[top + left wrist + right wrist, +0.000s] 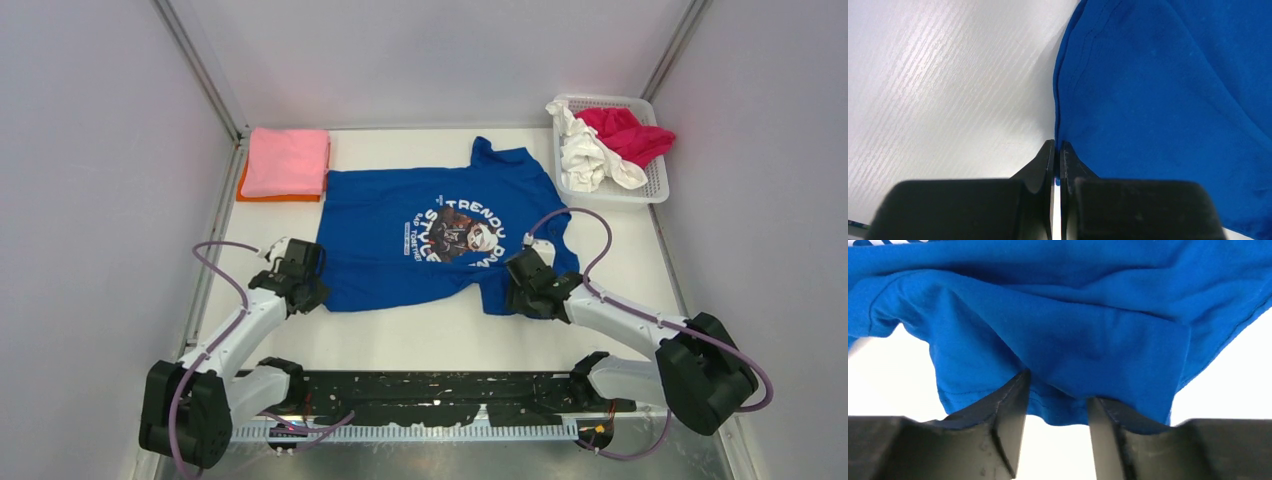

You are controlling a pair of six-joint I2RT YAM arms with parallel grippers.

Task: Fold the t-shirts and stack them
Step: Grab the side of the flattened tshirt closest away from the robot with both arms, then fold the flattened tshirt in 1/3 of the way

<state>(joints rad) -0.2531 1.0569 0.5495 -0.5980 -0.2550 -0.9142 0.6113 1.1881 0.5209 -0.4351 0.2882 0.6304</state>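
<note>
Far left, tight against the left wall's rail: pink t-shirt (286, 160), folded square, lying on a folded orange t-shirt (245, 194), only a thin orange margin showing at the left and near sides. Just right of that stack, the blue cloth, meeting its edge with no gap.

Left gripper (1057, 147): pressed together on the left side edge of the royal-blue t-shirt (400, 215), near its lower left corner. In the left wrist view, stitched edge running straight into the closed tips, bare white tabletop on the left, blue cloth on the right.

Centre: royal-blue t-shirt spread print-up and mostly flat, a peak of cloth poking out at the far edge. Round dark graphic (458, 232) ringed by white lettering at mid-chest, lying sideways, its top toward the right. Wide open band of table between the near edge and the arm bases.

Right gripper (1058, 387): jaws apart, straddling a bunched fold at the shirt's lower right edge, cloth lying between the fingers (1008, 405), not pinched. Rumpled, doubled fabric there. Bare table beyond, out to the right wall.

Far right corner: white mesh basket (655, 190), just beside the blue shirt's far right corner. White t-shirt (585, 160) crumpled over its left rim, crimson t-shirt (625, 132) heaped inside and spilling past the right rim.
</note>
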